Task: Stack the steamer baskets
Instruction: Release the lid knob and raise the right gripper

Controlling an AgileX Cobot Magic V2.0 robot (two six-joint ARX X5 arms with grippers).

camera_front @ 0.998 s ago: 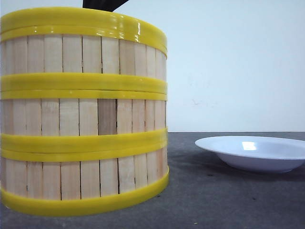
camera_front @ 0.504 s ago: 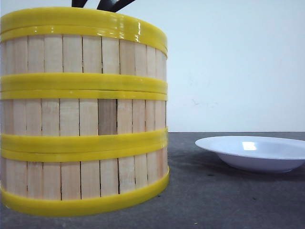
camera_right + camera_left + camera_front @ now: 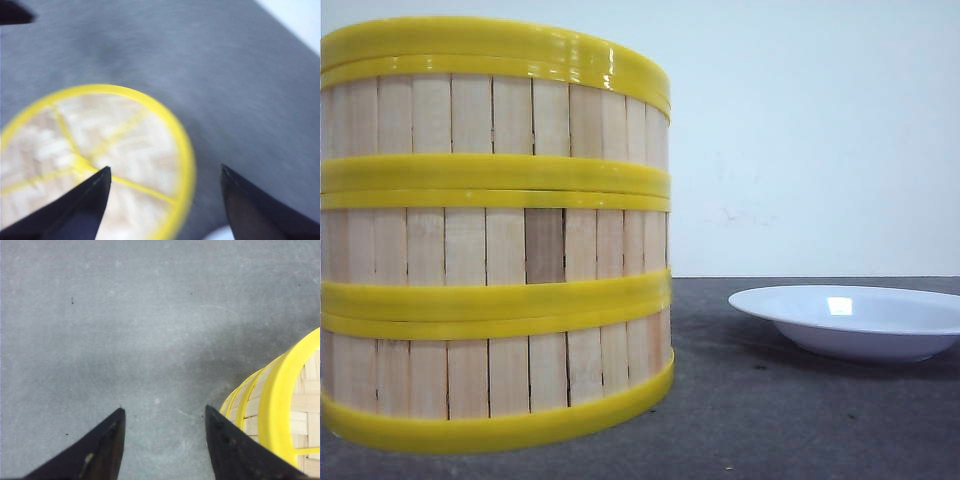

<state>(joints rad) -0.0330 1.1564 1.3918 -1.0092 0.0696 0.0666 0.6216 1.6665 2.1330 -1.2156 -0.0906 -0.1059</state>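
While 3 steamer baskets (image 3: 495,235) stand stacked, left gripper (image 3: 165,435) and right gripper (image 3: 165,192) gape, holding nothing.

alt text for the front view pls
Three steamer baskets, pale wooden slats with yellow bands, stand stacked in one column on the left of a dark grey table. A white shallow dish sits apart to the right; no gripper shows here.

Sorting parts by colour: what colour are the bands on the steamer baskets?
Yellow, around the pale wooden slats of the steamer baskets, clearest in the front view.
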